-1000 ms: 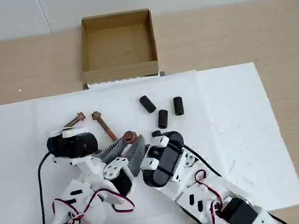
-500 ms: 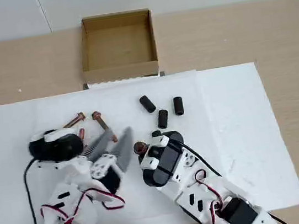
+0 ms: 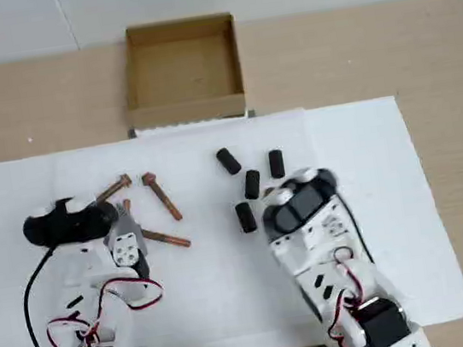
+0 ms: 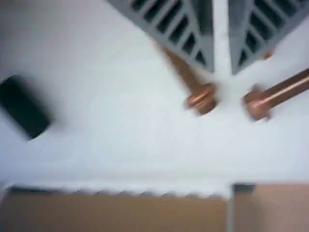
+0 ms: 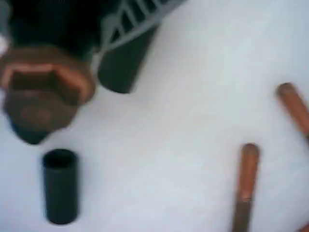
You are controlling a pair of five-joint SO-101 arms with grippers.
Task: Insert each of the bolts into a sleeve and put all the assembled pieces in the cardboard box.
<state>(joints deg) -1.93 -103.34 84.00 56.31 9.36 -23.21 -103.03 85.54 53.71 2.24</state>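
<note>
My right gripper (image 5: 72, 63) is shut on an assembled piece, a copper bolt (image 5: 43, 92) with its hex head sticking out of a black sleeve. In the high view the right arm (image 3: 300, 203) stands just right of several loose black sleeves (image 3: 245, 216). My left gripper (image 4: 220, 53) hangs over the paper with a narrow gap between its grey fingers (image 4: 193, 34) and nothing in it, just short of two bolt heads (image 4: 202, 99). Several loose copper bolts (image 3: 161, 196) lie around the left arm (image 3: 70, 224). The cardboard box (image 3: 188, 109) stands at the back.
White paper (image 3: 374, 205) covers the table's front half; bare wood lies around the box. The paper right of the right arm has free room. In the right wrist view a sleeve (image 5: 60, 186) and two bolt shanks (image 5: 246, 183) lie below.
The left gripper let go of the bolt, drew back to the left and narrowed. The right arm swung right and away with the bolt in its sleeve, uncovering a loose sleeve.
</note>
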